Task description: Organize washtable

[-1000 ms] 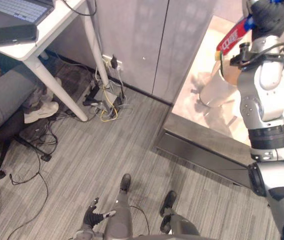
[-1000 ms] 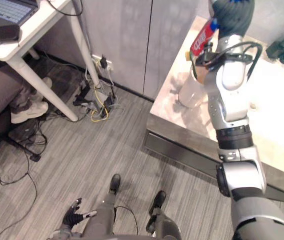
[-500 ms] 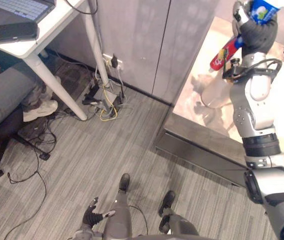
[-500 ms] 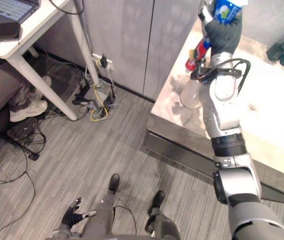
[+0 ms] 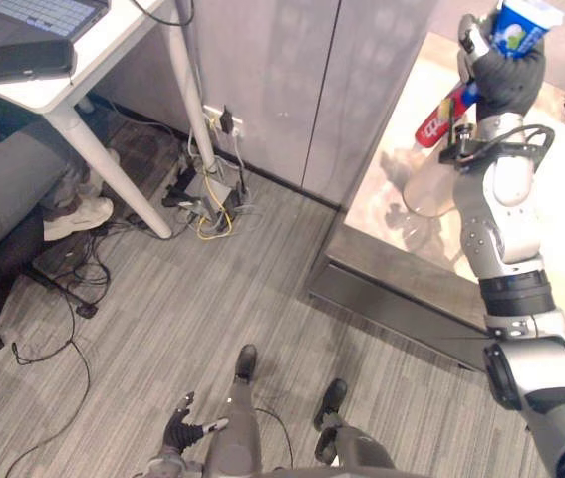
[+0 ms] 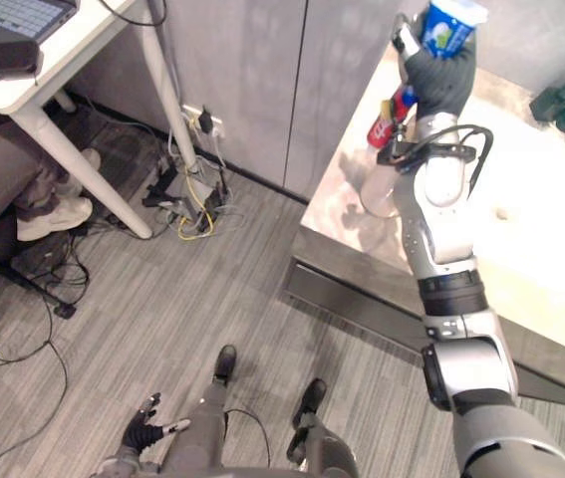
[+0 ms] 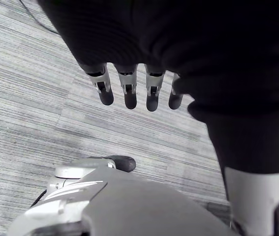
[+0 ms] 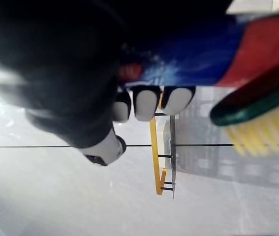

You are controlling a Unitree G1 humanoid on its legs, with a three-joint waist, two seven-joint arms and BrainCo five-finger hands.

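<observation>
Above the left edge of the table (image 6: 551, 229), the right hand (image 5: 506, 75) clamps a toothpaste tube (image 5: 519, 25), held clear presumably for re-placing. The left hand (image 7: 129, 91) hangs, fingers straight.

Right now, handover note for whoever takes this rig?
Left hand: open, idle, hanging by the thigh.
Right hand: shut on the tube, raised over the counter.
Cup: stands on the counter near its left edge, beneath the raised hand.
Done: tube is in hand, off the counter.
Left: set the tube down, probably in the cup, then release.
</observation>
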